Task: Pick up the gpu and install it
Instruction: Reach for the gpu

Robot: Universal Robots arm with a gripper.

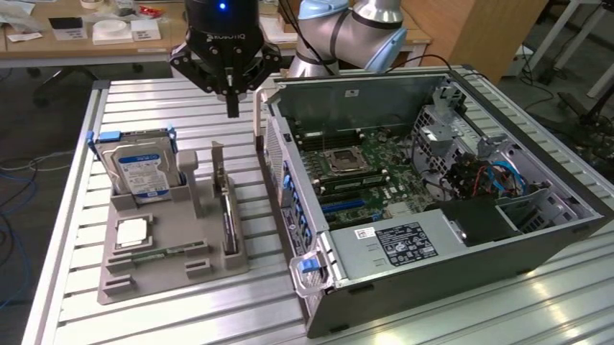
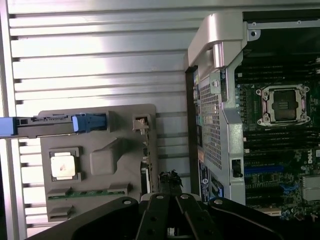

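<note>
Gripper [image 1: 232, 108]: fingers pressed together, nothing held. Hangs high over slatted table [image 1: 163, 100], roughly in line with gpu slot.
Gpu [image 1: 227, 212]: on edge in grey tray [image 1: 172, 277], bracket end up, likely so upper edge offers grip.
Gap from tray to open case [image 1: 537, 241] narrow. Hard drive [image 1: 142, 169] upright, well apart. Overhead looks free.

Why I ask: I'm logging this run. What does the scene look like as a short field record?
pincer: shut, empty, raised above the table, apart from the gpu
gpu: standing on edge in the gray tray, untouched
hard drive: upright in the same tray
computer case: open, to the exterior view's right of the tray
install: not yet done
</note>
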